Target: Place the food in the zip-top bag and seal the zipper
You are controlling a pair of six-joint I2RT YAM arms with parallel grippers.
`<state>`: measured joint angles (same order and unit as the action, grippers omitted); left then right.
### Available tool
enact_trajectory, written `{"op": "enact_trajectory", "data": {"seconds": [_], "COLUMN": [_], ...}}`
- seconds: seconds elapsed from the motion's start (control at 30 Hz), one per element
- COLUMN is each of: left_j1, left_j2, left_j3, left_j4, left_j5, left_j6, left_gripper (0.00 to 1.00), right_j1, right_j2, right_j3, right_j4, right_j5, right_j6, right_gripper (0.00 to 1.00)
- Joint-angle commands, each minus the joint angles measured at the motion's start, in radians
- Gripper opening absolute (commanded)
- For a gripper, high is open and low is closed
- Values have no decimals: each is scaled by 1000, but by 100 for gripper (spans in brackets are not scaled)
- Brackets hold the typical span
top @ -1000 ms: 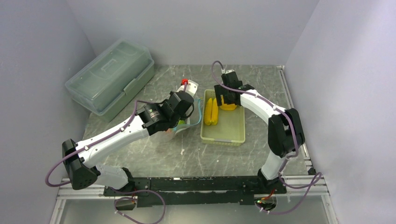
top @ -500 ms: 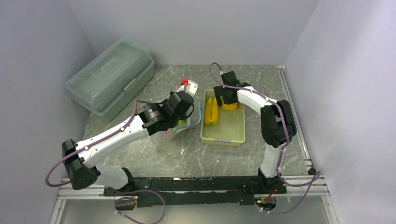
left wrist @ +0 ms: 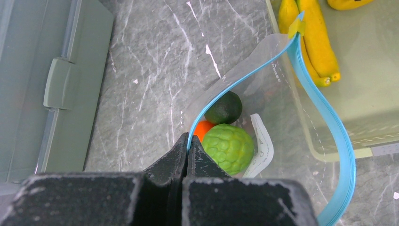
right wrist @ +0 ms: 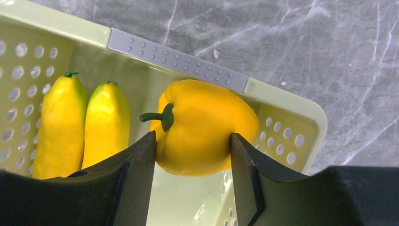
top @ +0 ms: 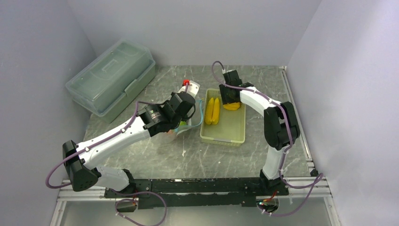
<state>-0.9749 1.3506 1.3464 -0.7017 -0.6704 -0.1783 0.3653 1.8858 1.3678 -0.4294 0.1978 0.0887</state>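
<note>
Right now the right gripper (right wrist: 192, 141) stands half-spread around a yellow pepper (right wrist: 202, 127), with 1 finger (right wrist: 134, 183) on each flank. Both seem to touch its skin, though the wrist view is too close to show how firmly. The pepper sits in a far corner of the pale green perforated basket (right wrist: 179, 63), just beside 2 yellow banana-like pieces (right wrist: 80, 127) that lie side by side along the basket's left half.

The left gripper (left wrist: 187, 146) is pressed together, pinching the teal-blue zipper (left wrist: 324, 117) on one side of the bag's mouth. From the yellow tab by the basket the strip splits into 2 curves, so the zip-top bag (left wrist: 277, 89) gapes open toward the basket, its right-hand strip reaching the basket's side. Inside the bag lie 3 pieces, touching one another: a dark green avocado (left wrist: 224, 107), an orange (left wrist: 202, 129) and a bumpy light green round fruit (left wrist: 229, 147). A white paper slip (left wrist: 261, 141) lies beside them.

Bag and basket rest on the grey marbled table (top: 188, 157), the bag to the left of the basket. A translucent lidded storage box (top: 110, 77) stands at the far left, well apart.
</note>
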Motion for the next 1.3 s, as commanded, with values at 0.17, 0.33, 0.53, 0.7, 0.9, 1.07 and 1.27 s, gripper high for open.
{"op": "enact_trajectory", "data": {"seconds": [0.17,0.33,0.53,0.7,0.9,1.07,1.27], "left_j1": [-2,-2,-2,-2,-2,-2,-2], "left_j2": [-39,-35,-25,-22,-20,-22,-21], "left_j3": [15,17,17,19,16,20,19], "left_j4": [12,15,16,18,9,5,2], "left_j5": [-19,-11,-7,-1,-7,-12,-8], "left_j6": [-3,-5,-8,-11,-19,-20,-33], "left_gripper": [0,0,0,0,0,0,0], "right_j1": [-1,12,21,22,24,33,50], "right_j2": [-122,-204,-333,-451,-579,-675,-787], "right_j3": [-59,-105,-177,-237,-242,-254,-289], "right_j4": [13,13,15,19,-8,6,59], "right_j5": [9,13,0,-52,-171,-314,-449], "right_j6": [58,79,102,125,143,164,215], "right_gripper": [43,39,37,38,38,38,38]}}
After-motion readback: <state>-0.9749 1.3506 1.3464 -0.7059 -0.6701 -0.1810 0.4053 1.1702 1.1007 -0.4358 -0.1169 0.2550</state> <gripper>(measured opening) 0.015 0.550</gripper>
